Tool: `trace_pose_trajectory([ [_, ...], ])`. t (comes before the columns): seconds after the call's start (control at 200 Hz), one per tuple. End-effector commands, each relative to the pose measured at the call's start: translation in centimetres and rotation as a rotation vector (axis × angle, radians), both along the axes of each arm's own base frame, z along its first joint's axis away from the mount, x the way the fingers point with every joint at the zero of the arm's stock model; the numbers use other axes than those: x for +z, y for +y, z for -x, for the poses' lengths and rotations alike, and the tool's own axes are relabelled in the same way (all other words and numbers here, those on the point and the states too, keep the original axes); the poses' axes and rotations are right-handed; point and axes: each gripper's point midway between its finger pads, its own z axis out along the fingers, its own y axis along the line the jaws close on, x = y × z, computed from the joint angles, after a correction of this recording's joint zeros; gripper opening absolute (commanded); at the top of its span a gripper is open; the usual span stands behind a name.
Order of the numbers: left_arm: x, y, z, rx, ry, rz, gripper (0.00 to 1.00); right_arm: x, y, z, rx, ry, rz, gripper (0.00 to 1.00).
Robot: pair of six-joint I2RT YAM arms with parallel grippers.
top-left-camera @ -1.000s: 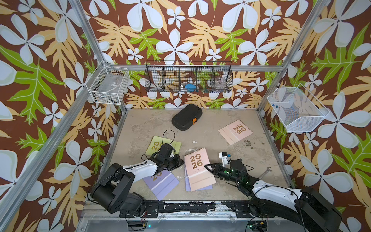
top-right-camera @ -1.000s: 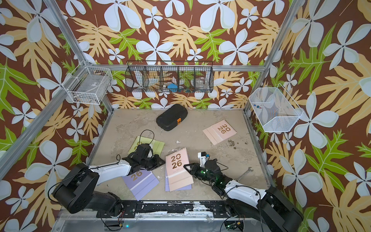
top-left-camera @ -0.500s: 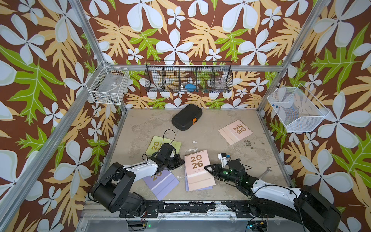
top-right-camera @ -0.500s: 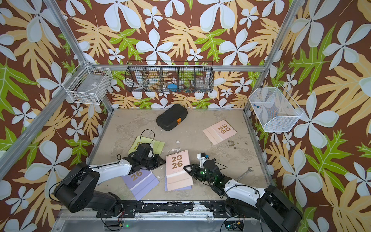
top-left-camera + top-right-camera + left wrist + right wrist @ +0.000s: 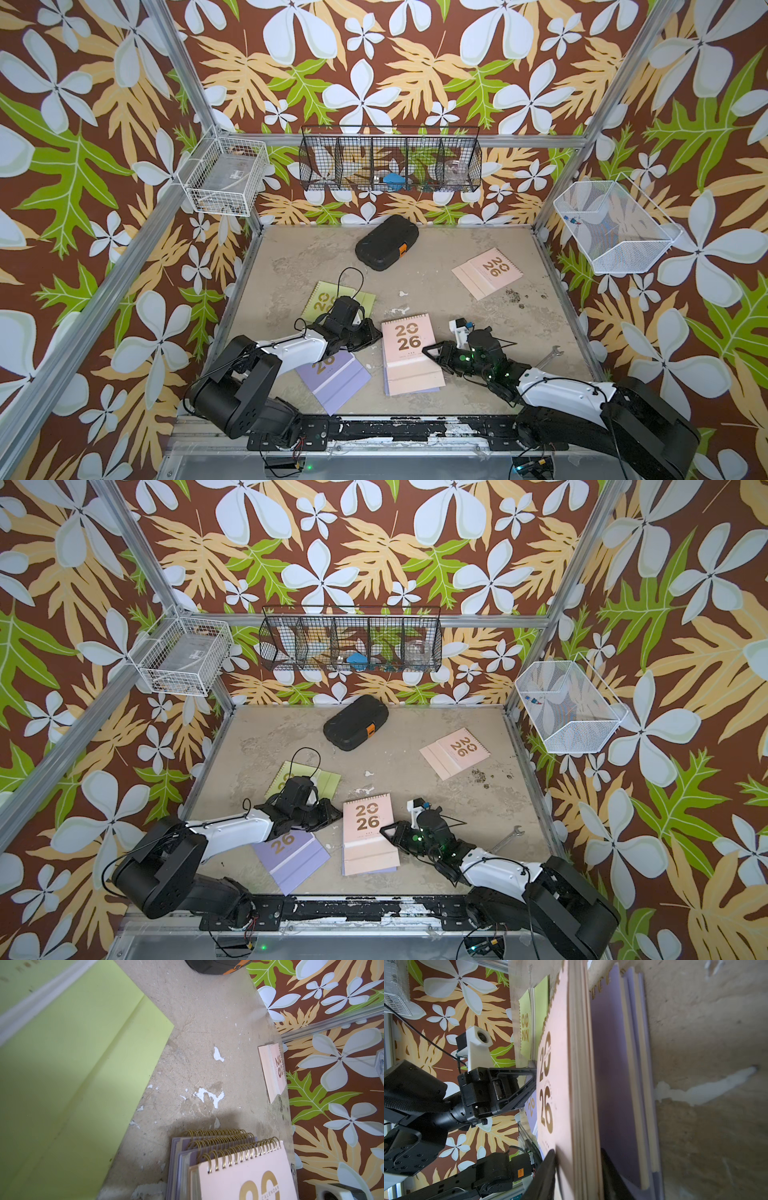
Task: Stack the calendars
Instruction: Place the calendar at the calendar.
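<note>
Top views, stack (image 5: pixel 411 365): sits at 6 o'clock on the table (image 5: pixel 299 257), with the top pink calendar (image 5: pixel 409 353) over lilac edges that peek out beneath it
Top views, not yet stacked: loose lilac calendar (image 5: pixel 338 376) at 7 o'clock, lime green calendar (image 5: pixel 322 297) at 9 o'clock, far pink calendar (image 5: pixel 486 270) at 2 o'clock; the black case (image 5: pixel 386 243) at 12 o'clock is not part of the job
Top views, left gripper (image 5: pixel 374 334): clenched on nothing, tip just beside the stack's 9 o'clock edge
Top views, right gripper (image 5: pixel 430 352): at the stack's 3 o'clock edge
Left wrist: three spiral bindings (image 5: pixel 220 1140) show in the stack, pink over two lilac, stepped rather than flush; the lime green calendar (image 5: pixel 72 1074) lies well apart
Right wrist: the right gripper (image 5: pixel 578 1159) has its jaws on either side of the top pink calendar's edge; I cannot tell whether they pinch it or stand slack
Progress: about halfway by my reading, with three piled, three to fetch, and the pile needing squaring
</note>
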Motion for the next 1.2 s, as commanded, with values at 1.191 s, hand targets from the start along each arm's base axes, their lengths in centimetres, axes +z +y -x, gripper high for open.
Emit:
trace_pose_trajectory([
  [1.191,0.8,0.1,-1.2,0.0,-0.033,-0.044,0.18,-0.6,-2.0,-0.9,-0.064,-0.014,0.156,0.75],
])
